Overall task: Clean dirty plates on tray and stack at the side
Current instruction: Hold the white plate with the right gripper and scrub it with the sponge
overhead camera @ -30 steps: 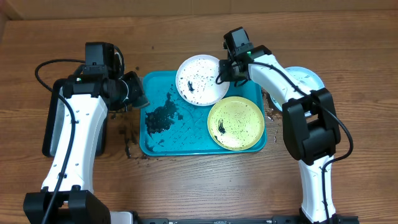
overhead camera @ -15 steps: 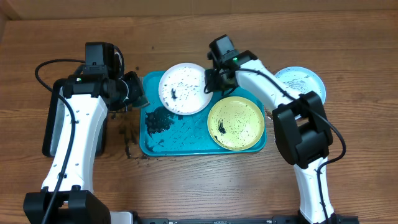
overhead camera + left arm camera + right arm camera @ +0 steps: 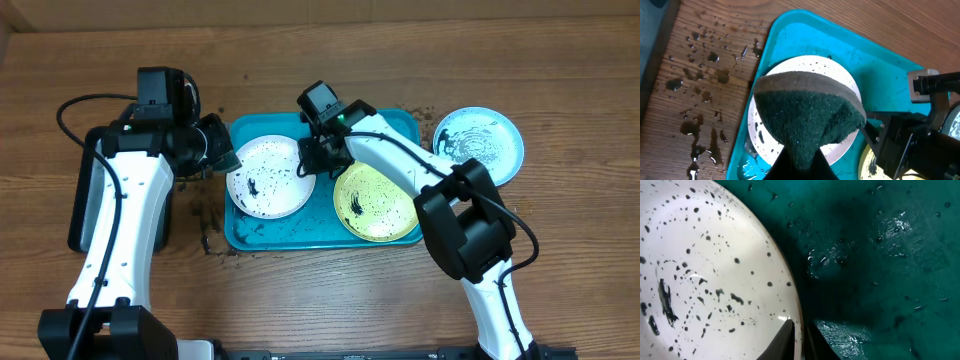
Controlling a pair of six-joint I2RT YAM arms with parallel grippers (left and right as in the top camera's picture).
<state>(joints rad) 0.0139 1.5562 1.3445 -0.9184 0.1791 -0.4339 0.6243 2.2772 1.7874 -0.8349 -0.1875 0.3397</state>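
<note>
We see the right end effector (image 3: 312, 160) pinched narrow on the right rim of the white plate (image 3: 266, 178), which sits in the left half of the tray (image 3: 310, 230), its centre speckled with dark dirt. The left end effector (image 3: 220, 152) clamps a dark green sponge (image 3: 810, 117) over that plate; we cannot tell whether the two touch. The lime plate (image 3: 376, 202) lies in the tray's right half, just beside the white one. The teal-rimmed plate (image 3: 480, 146) rests on the desk (image 3: 320, 300), just right of the tray. Wet drops (image 3: 700, 95) dot the desk left of the tray
</note>
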